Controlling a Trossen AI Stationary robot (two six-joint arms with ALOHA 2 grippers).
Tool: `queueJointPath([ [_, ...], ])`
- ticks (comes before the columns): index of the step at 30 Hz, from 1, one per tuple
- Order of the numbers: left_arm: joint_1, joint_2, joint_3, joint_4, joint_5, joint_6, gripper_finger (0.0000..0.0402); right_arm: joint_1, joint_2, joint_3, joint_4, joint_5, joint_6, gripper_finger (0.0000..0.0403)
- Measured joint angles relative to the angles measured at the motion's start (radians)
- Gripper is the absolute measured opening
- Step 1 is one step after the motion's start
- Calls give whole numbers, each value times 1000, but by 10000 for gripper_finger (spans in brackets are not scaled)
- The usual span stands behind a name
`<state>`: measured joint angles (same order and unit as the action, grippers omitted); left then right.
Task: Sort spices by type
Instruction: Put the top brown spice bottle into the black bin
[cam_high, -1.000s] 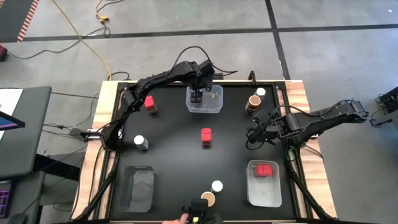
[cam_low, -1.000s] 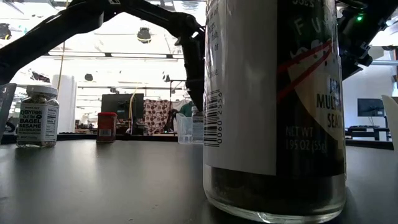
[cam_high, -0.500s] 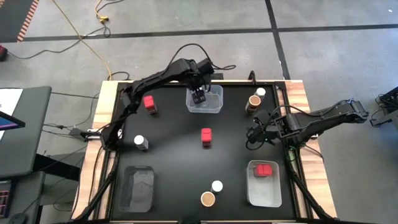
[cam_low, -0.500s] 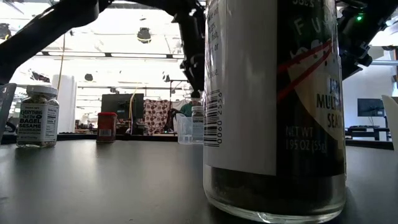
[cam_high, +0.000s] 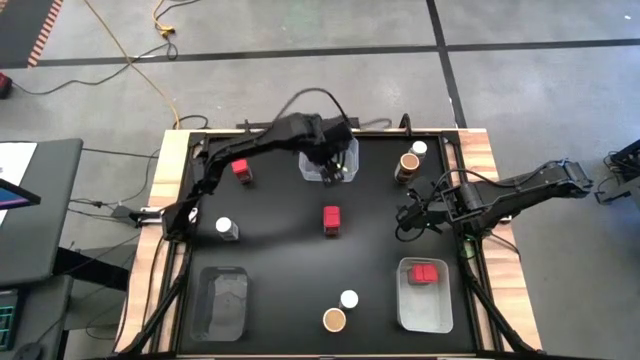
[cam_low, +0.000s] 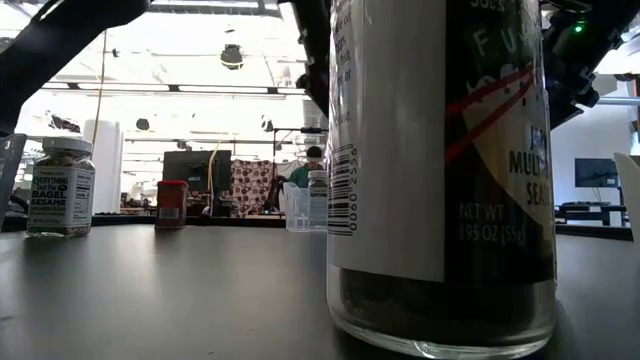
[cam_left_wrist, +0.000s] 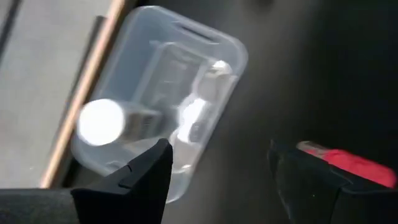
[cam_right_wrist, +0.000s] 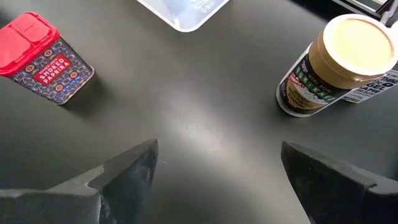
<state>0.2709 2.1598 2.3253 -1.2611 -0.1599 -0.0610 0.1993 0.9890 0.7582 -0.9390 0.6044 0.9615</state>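
Left gripper: fingers parted, nothing between them, poised above the clear bin at the table's far middle edge. Inside that bin, one white-lidded jar. Just beyond one finger in the left wrist view, a red box on the black table. Right gripper: spread wide, empty, low over the table's right side, aimed toward the centre. Ahead of it, the red paprika tin standing at mid-table, and off to the other side a tan-lidded jar near the far right corner, touching or just beside a second white-lidded jar. Elsewhere: another red box at far left; a white-lidded jar on the left side; a white-lidded jar and a tan-lidded jar close together at the near edge; red boxes in the near-right bin. Near-left bin holding no spices.
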Motion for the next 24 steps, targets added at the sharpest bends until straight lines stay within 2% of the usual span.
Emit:
queueJointPath([
  [4,-76,1,-80,133,50,-11,252,0,0,0,1,0,0,374],
  [10,-170,0,-156,297,53,-15,252,0,0,0,2,-5,39,374],
  [24,-285,-20,-356,545,51,-92,252,3,0,0,1,-84,62,374],
])
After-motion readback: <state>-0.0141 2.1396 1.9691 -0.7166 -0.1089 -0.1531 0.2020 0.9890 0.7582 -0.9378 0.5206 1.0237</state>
